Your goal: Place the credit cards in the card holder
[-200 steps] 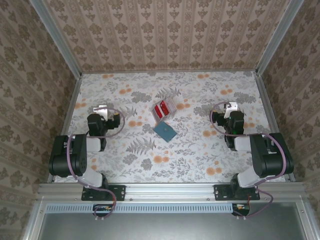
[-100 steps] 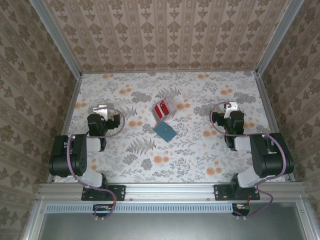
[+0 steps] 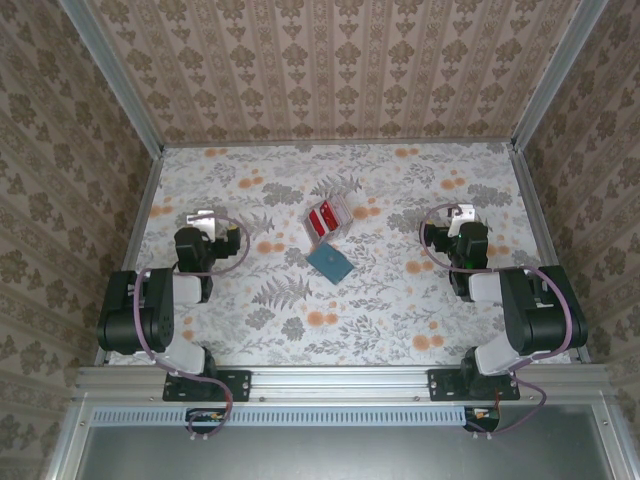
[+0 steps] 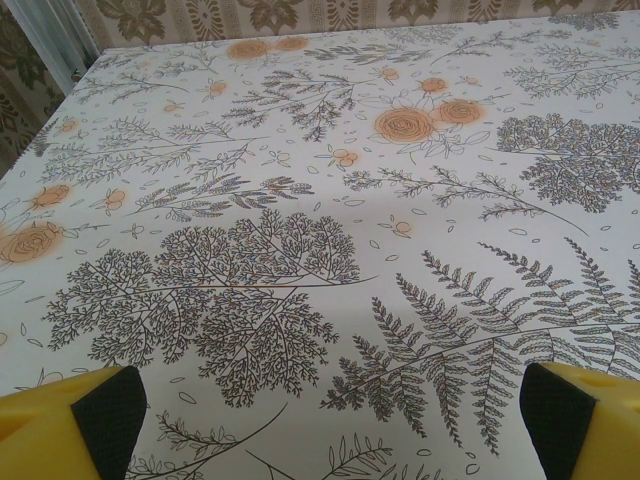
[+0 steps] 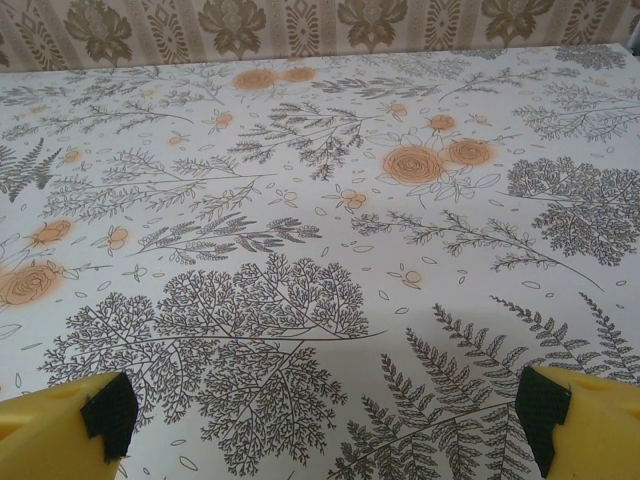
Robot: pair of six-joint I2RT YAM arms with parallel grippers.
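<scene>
While two black robot arms sit folded at either side of a table (image 3: 400, 300) covered in white cloth printed with grey ferns and orange roses, a small, flat, roughly square teal-blue card holder (image 3: 330, 262) lies near the table's middle. It is turned like a diamond and shows just its teal face. Just beyond it, toward the far wall, a few thin red plastic credit cards (image 3: 325, 217) with white markings lie together. Whether they touch the holder cannot be told from above.

The left gripper (image 3: 204, 219) hangs over the table's left side, well apart from both. Its wrist camera shows two yellow fingers (image 4: 60, 425) tipped in black, spread wide over bare cloth and holding nothing. The right gripper (image 3: 461, 213) hangs over the right side, likewise well away. Its own yellow fingers (image 5: 60, 430) are spread just as wide and are also empty.
</scene>
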